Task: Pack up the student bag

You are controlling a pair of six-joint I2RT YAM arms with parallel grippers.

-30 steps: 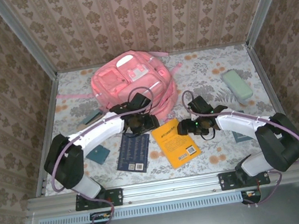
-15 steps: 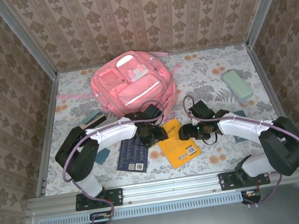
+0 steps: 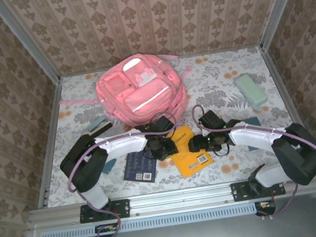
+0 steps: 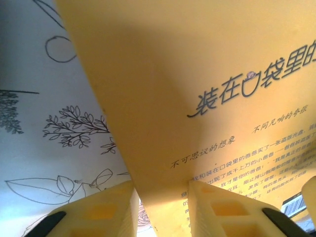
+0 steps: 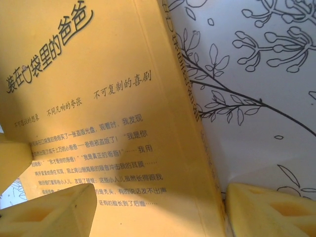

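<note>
Two sets of jaws at one yellow book (image 3: 187, 160). On the left gripper (image 3: 165, 148): narrow, around the book's edge, not yet pinching it. On the right gripper (image 3: 196, 144): wide, astride the opposite edge, no grip. Just behind, the pink backpack (image 3: 141, 91), lying toward the far side of the table (image 3: 216, 75).

Overhead view evenly lit, sharp, soft shadows. Wrist views close, slightly blurred; shadow across yellow book (image 4: 148, 74).
</note>
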